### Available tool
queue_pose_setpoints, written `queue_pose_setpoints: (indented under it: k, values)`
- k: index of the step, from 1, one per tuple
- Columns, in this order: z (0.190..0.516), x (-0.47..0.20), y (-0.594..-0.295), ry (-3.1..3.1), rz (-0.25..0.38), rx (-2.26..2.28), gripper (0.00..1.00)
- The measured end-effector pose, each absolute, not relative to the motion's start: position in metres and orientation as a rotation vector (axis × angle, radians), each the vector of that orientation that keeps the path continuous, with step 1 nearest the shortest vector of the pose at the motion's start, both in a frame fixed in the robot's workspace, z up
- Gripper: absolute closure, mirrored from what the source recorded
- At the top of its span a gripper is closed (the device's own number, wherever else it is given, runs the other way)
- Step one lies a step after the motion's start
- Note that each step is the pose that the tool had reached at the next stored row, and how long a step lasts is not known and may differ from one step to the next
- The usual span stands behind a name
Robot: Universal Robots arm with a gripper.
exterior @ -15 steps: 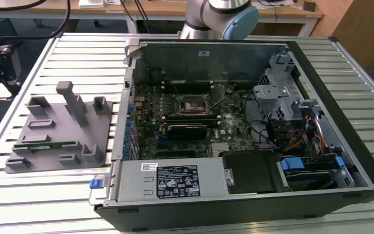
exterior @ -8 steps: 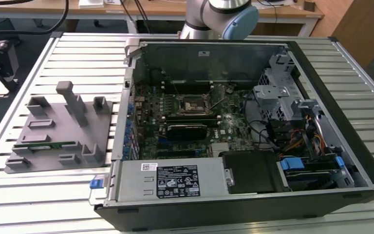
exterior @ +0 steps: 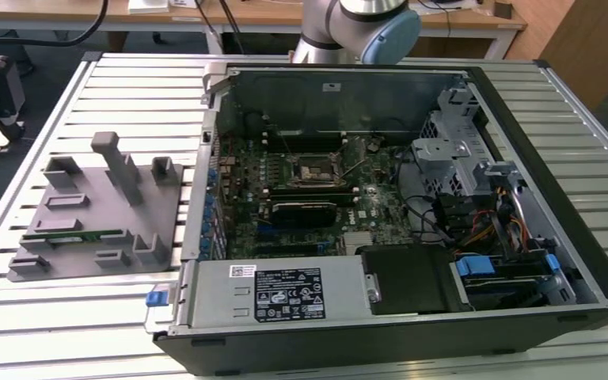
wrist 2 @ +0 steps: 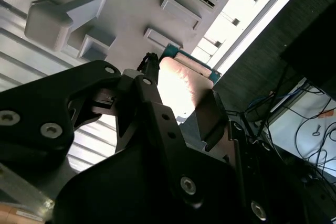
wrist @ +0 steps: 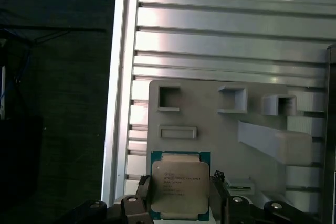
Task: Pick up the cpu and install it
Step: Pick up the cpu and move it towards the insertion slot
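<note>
1. The end effector (wrist: 180, 198) is clamped on the cpu (wrist: 180, 182) by two opposite edges, over the grey holder (wrist: 220, 129) near the bench (wrist: 236, 35) edge. The chip hangs clear of the holder.
2. The hold is on thin edges only, so a tilt or knock could slip it.
3. Raised blocks (wrist: 278, 142) stand close by. The computer case (exterior: 389, 198) walls ring the socket (exterior: 312, 168), with room above.

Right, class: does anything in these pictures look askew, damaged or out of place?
Nothing stands out. The square silver-topped cpu sits straight in the black pincer, over the grey moulded parts tray.
</note>
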State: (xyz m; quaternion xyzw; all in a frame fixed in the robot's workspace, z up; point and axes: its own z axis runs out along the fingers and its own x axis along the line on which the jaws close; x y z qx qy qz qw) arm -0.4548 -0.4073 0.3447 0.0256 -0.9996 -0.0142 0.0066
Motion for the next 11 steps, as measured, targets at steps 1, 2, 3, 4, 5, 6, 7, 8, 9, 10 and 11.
queue_pose_setpoints:
  k: [1, 2, 3, 4, 5, 6, 7, 8, 9, 10, 11]
  values:
    - [0.347, -0.455, -0.407, -3.127, -0.044, 0.080, 0.47]
    - [0.348, -0.455, -0.407, -3.127, -0.044, 0.080, 0.47]
    - [0.350, -0.455, -0.407, -3.127, -0.044, 0.080, 0.47]
    - [0.351, -0.455, -0.407, -3.127, -0.044, 0.080, 0.47]
    - [0.352, -0.455, -0.407, -3.127, -0.044, 0.080, 0.47]
    - [0.354, -0.455, -0.407, -3.127, -0.044, 0.080, 0.47]
    - [0.355, -0.455, -0.407, -3.127, -0.044, 0.080, 0.47]
    - [0.357, -0.455, -0.407, -3.127, -0.044, 0.080, 0.47]
    - [0.359, -0.455, -0.407, -3.127, -0.044, 0.080, 0.47]
    - [0.361, -0.455, -0.407, -3.127, -0.044, 0.080, 0.47]
    - [0.363, -0.455, -0.407, -3.127, -0.044, 0.080, 0.47]
